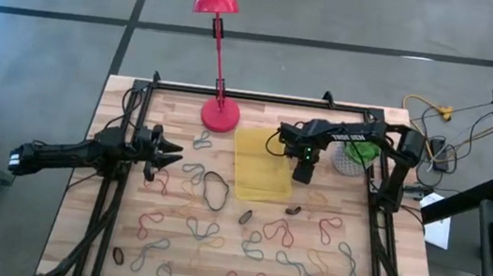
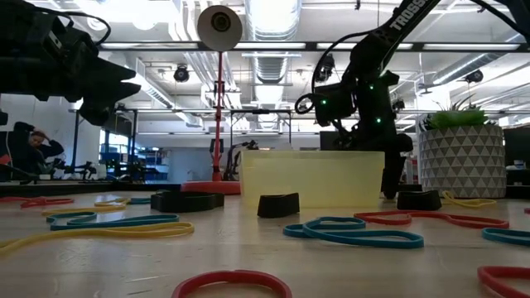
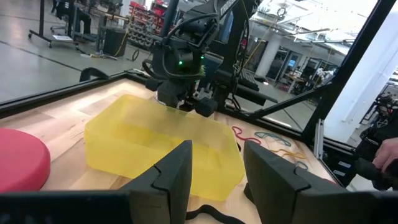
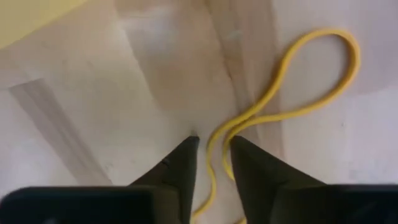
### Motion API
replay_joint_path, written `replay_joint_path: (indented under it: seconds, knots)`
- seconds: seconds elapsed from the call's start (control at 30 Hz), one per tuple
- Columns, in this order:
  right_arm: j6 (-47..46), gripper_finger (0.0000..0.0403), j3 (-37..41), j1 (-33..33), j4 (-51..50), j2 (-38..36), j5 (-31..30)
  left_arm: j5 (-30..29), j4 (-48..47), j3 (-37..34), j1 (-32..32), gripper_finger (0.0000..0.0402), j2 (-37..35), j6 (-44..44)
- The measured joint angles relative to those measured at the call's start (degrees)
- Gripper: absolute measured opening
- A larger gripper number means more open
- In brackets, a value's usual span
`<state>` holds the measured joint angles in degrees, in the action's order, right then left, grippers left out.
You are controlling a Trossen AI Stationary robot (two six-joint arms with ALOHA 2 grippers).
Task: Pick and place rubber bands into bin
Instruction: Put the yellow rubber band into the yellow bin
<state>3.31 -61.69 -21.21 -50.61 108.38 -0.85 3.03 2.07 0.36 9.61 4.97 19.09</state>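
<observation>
1. The right claw (image 4: 210,163) points straight down at the desk (image 1: 164,269), just beside the yellow bin (image 1: 262,164) on the side toward the white plant pot (image 1: 354,159). Its fingers stand a narrow gap apart, tips at or very near the wood, with two strands of a yellow rubber band (image 4: 292,87) running up between them. It has not clamped yet, as far as I can see.

2. That band looks thin, light and floppy, lying flat in a loose figure-eight. I'd expect it to offer no resistance but to slip or spring free easily. Pinching the two strands already between the tips seems the best hold, as low to the wood as possible.

3. The other rubber bands (image 1: 215,238) are scattered over the desk, mostly on the far side of the bin from the right claw and out toward the front edge. The bin appears empty, though I can't be sure.

4. The left claw (image 3: 217,168) hovers well away, past the bin, fingers apart and holding nothing.

5. Readable writing: "TROSSEN" in white along the right arm's upper link in the low view, partly cut off. The high view shows similar lettering, too small to read.
</observation>
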Motion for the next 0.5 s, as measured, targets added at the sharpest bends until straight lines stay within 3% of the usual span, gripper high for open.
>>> replay_joint_path:
  seconds: [0.2,0.33,0.5]
  knots:
    - [3.3,0.0015,0.0,0.2,0.1,0.0,5.2,0.0,0.0,0.0,0.0,0.0129,0.0,0.0]
    - [4.4,0.0009,-0.3,0.8,1.3,-1.1,14.2,0.0,0.0,0.0,0.0,0.0129,0.0,0.0]
    - [3.2,0.0008,-1.7,1.0,2.1,-5.5,15.8,0.0,0.0,0.0,0.0,0.0129,0.0,0.0]
